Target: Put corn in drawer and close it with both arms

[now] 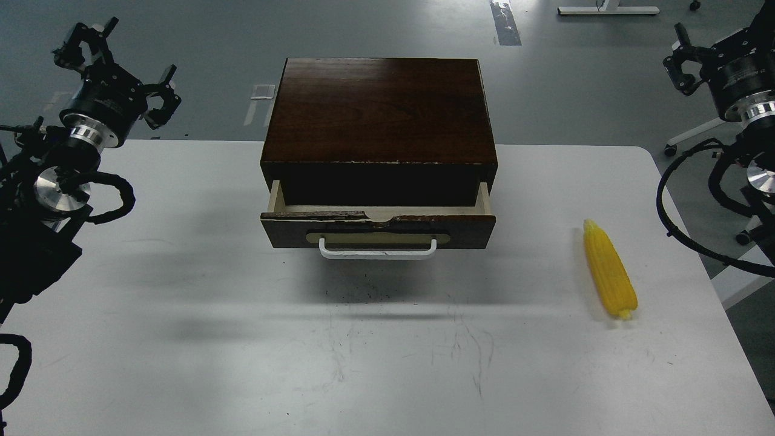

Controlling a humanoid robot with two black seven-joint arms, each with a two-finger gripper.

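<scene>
Left gripper upper left of frame, claws spread apart, holding nothing, well apart from everything. Right gripper upper right, partly cut off, its fingers are apart. Corn lies right of centre on the white table, below right gripper, well apart from it; bright yellow, tapered. Drawer centre, pulled partly out of dark wooden cabinet, white bar handle, chipped top edge

Single head view: looks forward and down from above onto the white rectangular table, mid-range
</scene>
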